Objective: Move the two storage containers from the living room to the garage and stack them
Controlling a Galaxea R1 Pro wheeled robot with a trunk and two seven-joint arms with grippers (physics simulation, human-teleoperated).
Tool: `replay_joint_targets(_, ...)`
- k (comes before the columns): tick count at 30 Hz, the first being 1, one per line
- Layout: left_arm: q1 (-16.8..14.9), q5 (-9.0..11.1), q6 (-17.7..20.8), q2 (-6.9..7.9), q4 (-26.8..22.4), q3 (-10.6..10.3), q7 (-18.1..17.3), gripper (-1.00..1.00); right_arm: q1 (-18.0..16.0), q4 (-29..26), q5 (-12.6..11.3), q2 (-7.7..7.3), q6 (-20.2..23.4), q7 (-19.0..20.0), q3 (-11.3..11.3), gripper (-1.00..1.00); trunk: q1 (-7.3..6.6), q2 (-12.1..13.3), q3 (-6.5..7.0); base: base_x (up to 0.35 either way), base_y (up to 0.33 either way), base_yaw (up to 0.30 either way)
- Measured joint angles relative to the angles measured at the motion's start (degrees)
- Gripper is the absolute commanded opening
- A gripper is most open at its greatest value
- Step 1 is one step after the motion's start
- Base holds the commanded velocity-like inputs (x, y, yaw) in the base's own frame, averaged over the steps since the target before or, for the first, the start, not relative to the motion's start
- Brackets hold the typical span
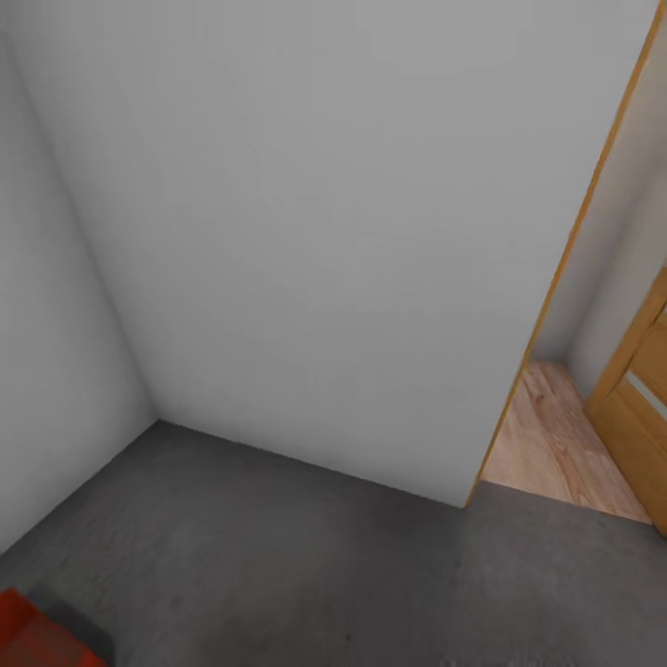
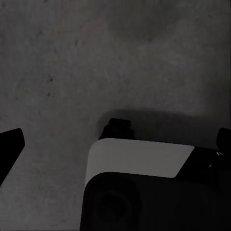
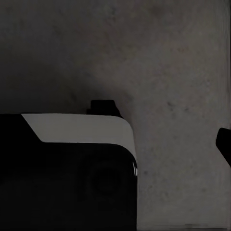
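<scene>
At the head view's lower left corner, one orange-red storage container (image 1: pixel 37 635) sits on the garage's concrete floor (image 1: pixel 306 565). Both wrist views look down on this floor and the robot's base (image 2: pixel 144 192); neither gripper's jaw state can be told.

Pale grey walls (image 1: pixel 306 232) meet in a corner at left. At right, an open doorway with an oak frame (image 1: pixel 565 259) — light wood-plank flooring (image 1: pixel 547 445) beyond it, and an oak door (image 1: pixel 639 408) with a frosted strip at the far right edge.
</scene>
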Motion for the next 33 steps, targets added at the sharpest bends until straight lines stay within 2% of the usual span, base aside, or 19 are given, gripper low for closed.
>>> replay_joint_targets(19, 0.0, 0.0, -0.01, 0.0, 0.0, 0.01, 0.0, 1.0, 0.0, 0.0, -0.05, -0.21, -0.01, 1.79, 0.0, 1.0, 0.0, 0.0, 0.0, 0.0, 0.0, -0.295)
replay_joint_targets(23, 0.0, 0.01, 0.0, 0.0, 0.0, 0.0, 0.01, 1.0, 0.0, 0.0, -0.15, -0.34, 0.08, 3.63, -0.03, 1.0, 0.0, 0.0, 0.0, 0.0, 0.0, -0.295)
replay_joint_targets(29, 0.0, 0.0, 0.01, 0.0, 0.0, 0.0, 0.01, 1.0, 0.0, 0.0, -2.05, -1.68, 0.28, 8.1, 0.0, 1.0, 0.0, 0.0, 0.0, 0.0, 0.0, -0.295)
replay_joint_targets(33, 0.0, 0.0, -0.01, 0.0, 0.0, 0.0, -0.01, 1.0, 0.0, 0.0, -2.19, -1.75, 0.3, 8.34, 0.0, 1.0, 0.0, 0.0, 0.0, 0.0, 0.0, -0.295)
